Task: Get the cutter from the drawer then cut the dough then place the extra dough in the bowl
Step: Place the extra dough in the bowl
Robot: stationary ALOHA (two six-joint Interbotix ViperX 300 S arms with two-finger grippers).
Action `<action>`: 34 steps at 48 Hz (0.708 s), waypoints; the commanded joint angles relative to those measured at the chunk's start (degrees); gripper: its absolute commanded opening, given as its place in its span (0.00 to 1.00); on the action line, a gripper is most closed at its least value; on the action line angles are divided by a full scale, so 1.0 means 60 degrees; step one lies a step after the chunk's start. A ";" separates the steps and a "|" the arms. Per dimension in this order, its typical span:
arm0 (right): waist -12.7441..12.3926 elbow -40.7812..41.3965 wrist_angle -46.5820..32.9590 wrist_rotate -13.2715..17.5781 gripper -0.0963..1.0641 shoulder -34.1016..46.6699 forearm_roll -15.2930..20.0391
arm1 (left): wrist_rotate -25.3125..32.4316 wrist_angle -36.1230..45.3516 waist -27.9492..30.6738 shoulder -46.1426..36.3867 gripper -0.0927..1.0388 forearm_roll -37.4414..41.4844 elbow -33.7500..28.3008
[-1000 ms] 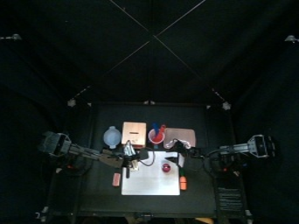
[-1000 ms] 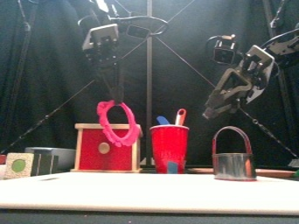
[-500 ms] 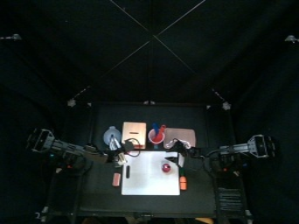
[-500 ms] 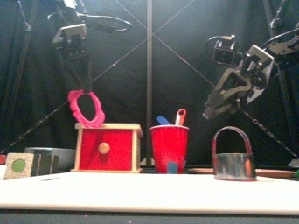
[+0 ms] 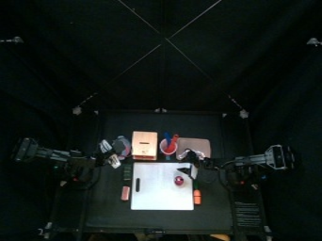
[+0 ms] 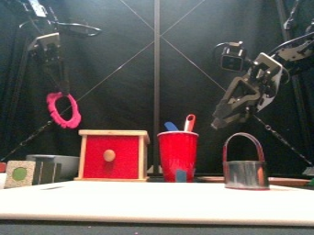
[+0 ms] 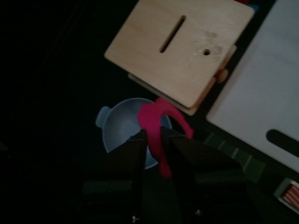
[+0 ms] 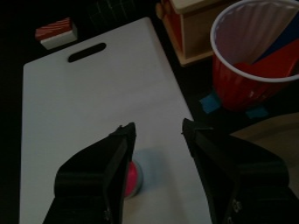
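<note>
My left gripper is shut on a pink dough ring that hangs from it, high and left of the wooden box. In the left wrist view the dough ring dangles over the blue-grey bowl. The metal cutter stands upright on the white cutting board at the right. Above it my right gripper hangs open and holds nothing. A small pink dough disc lies on the board below the right jaws.
A red cup with toy knives stands between the box and the cutter. The bowl sits left of the box at the back. Small toy foods lie by the board's left and right edges.
My left gripper has carried the dough ring leftward and higher, from in front of the box to a spot over the bowl. The right arm has not moved.
</note>
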 commanded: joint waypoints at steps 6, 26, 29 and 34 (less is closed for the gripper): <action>-0.0073 -0.0234 -0.0044 0.0000 0.80 0.0044 0.0015 | 0.0161 -0.0908 0.1040 -0.0308 0.64 0.0190 0.0527; -0.0044 -0.0249 -0.0044 0.0015 0.80 0.0249 0.0146 | 0.0308 -0.3062 0.2505 -0.0220 0.64 0.0000 0.1626; -0.0015 -0.0249 -0.0044 0.0015 0.80 0.0293 0.0190 | 0.0308 -0.3267 0.2637 -0.0161 0.64 0.0000 0.1772; -0.0015 -0.0249 -0.0029 0.0015 0.80 0.0366 0.0234 | 0.0308 -0.3721 0.2812 -0.0015 0.64 -0.0015 0.1963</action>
